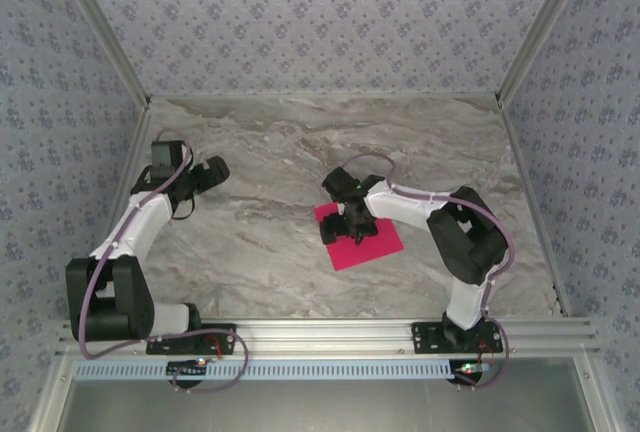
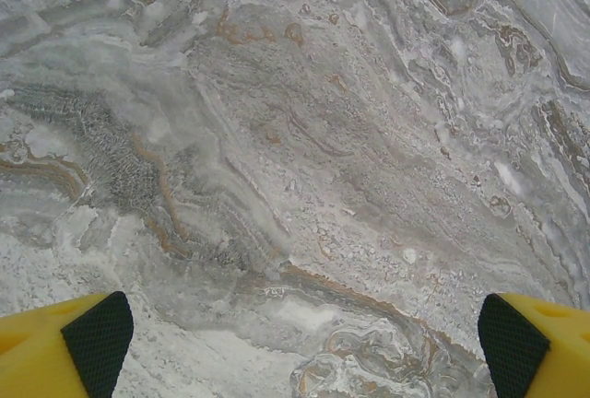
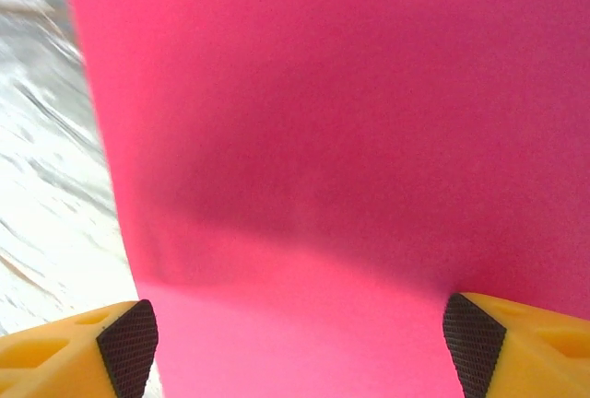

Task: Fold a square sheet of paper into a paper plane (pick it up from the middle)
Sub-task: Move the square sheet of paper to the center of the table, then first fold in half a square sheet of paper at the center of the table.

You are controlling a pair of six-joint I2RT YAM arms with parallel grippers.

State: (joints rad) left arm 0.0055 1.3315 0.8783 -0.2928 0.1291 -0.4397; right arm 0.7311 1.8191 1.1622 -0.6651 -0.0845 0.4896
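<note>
Over on the right-hand side, the square sheet of paper point(image 1: 378, 244) lies flat on the marble tabletop point(image 1: 270, 152), one corner pointing toward the far wall, and the right fingers point(image 1: 355, 234) hang directly above its middle, a touch toward the far-left part. From the right wrist it's pink nearly everywhere: the sheet point(image 3: 350, 140) spans the whole gap between the right fingers point(image 3: 127, 343), which are spread wide with nothing pinched between them. The sheet's left edge runs down just inside the left-hand pad, with a strip of tabletop point(image 3: 46, 186) beyond it. Whether the tips actually touch the paper, I can't tell. On the other side, the left fingers point(image 1: 213, 170) are splayed fully apart, empty, poised over bare marble point(image 2: 295, 140), the pads point(image 2: 97, 338) at the frame's corners, well apart from the sheet.
</note>
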